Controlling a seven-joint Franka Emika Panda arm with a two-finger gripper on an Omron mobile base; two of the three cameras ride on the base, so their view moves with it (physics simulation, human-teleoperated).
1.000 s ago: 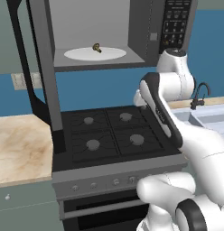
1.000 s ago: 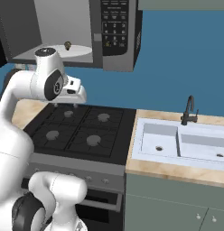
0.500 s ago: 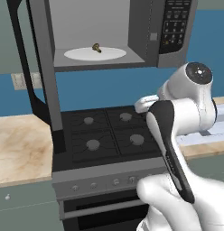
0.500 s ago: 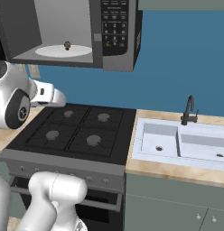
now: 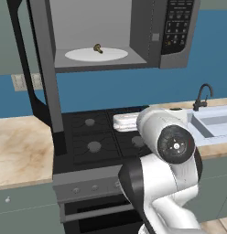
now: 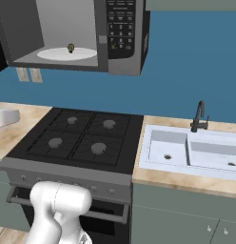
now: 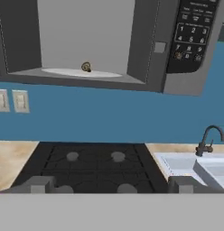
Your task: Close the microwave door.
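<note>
The microwave (image 5: 147,32) hangs above the stove with its cavity open; a white turntable plate (image 5: 96,54) inside carries a small brown item. The microwave door (image 5: 44,82) stands swung out to the left, seen nearly edge-on, its black frame reaching down to the stove's left side. My gripper (image 7: 111,187) is open with nothing between its widely spaced fingertips (image 7: 39,184). It faces the microwend from below and in front, over the stove. My white hand (image 5: 127,122) hovers above the burners, well right of the door, and also shows as the hand (image 6: 5,116).
The black four-burner stove (image 6: 82,138) sits below, with an oven door (image 6: 110,214) in its front. A sink (image 6: 191,152) with a dark tap (image 6: 200,116) lies to the right. Beige counter (image 5: 19,151) runs on the left. The keypad strip (image 7: 190,36) is on the microwave's right.
My arm has folded down and swung across the stove, carrying the hand left and lower. The microwave door has stayed where it was.
</note>
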